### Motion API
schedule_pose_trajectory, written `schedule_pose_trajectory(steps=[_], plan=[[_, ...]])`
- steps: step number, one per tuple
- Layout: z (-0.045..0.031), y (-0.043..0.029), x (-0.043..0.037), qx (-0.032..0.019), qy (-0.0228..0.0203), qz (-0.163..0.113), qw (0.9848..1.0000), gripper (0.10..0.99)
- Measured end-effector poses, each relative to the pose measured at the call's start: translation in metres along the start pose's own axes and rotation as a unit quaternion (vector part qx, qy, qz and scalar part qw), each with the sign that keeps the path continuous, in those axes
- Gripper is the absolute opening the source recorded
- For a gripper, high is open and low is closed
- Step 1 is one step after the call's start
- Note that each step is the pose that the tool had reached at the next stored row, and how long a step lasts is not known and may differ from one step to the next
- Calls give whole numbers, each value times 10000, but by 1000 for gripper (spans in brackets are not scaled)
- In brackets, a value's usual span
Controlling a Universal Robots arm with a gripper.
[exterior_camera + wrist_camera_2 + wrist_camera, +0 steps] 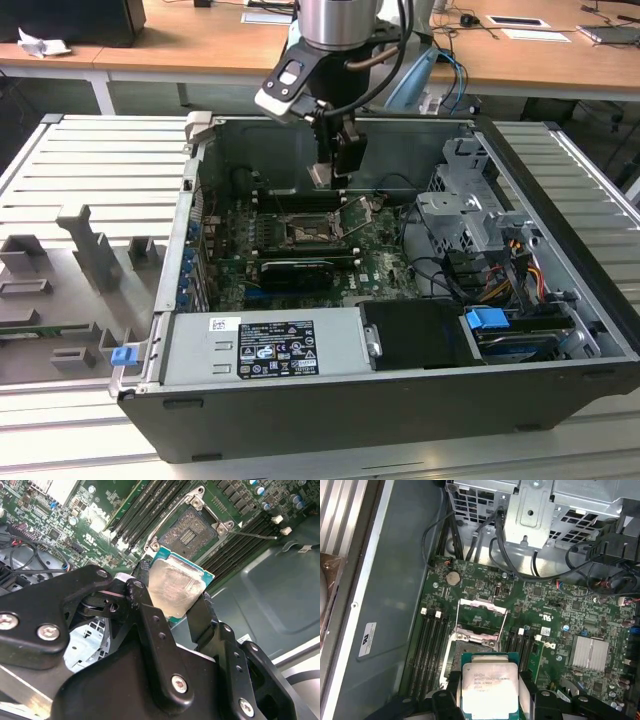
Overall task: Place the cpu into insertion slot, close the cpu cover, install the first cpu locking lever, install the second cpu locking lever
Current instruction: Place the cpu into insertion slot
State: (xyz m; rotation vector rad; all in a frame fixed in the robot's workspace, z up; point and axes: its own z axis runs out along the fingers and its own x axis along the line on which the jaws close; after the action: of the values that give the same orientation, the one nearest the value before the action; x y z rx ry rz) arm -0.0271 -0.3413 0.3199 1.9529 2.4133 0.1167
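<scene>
My gripper [326,178] is shut on the cpu [175,586], a flat square chip with a pale silver top and green edges, held between two black fingers [144,600]. In the exterior view it hangs inside the open computer case, above and slightly behind the insertion slot [303,232]. In the second wrist view the insertion slot [192,530] is a dark square with a silver rim, bare, and apart from the cpu. In the first wrist view the cpu [489,684] covers part of the socket, and the cpu cover [481,611] stands raised open. A thin wire lever [255,534] sticks out sideways.
Black memory slots [431,640] flank the socket on both sides. A black graphics card [297,271] lies nearer the front. A metal drive cage [465,215] with cables [440,270] is at the exterior view's right. A power supply [265,345] fills the front. The case walls [190,210] enclose the board.
</scene>
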Motion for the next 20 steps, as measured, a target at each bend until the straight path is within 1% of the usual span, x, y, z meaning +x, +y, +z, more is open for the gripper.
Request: schedule_pose_trajectory(steps=[20], plan=[[51,-4,-1,-2,-12,153,9999,541]])
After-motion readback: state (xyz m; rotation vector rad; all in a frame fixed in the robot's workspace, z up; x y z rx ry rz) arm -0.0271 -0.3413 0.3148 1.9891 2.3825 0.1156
